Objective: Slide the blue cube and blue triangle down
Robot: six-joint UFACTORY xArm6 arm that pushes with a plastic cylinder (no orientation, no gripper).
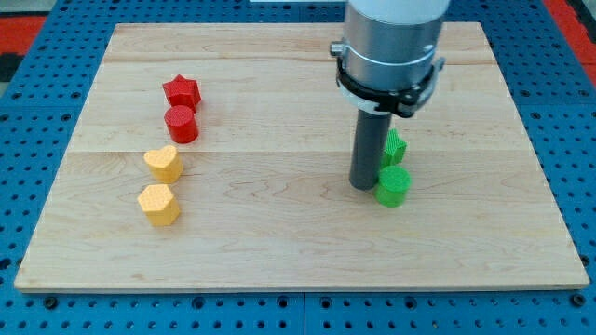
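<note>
My tip (362,186) rests on the wooden board (279,251), and it is a plain rod, so it has no fingers to spread or press. It stands just at the view's left of the lower green block (394,185), very close, perhaps touching; I cannot tell. A second green block (395,146) sits just above the lower green one, partly hidden by the rod. Far to the view's left of the tip are two yellow blocks, one (163,163) above the other (158,205). Above them stand a red cylinder (182,124) and a red star (182,91). The blue cube and the blue triangle do not show anywhere.
</note>
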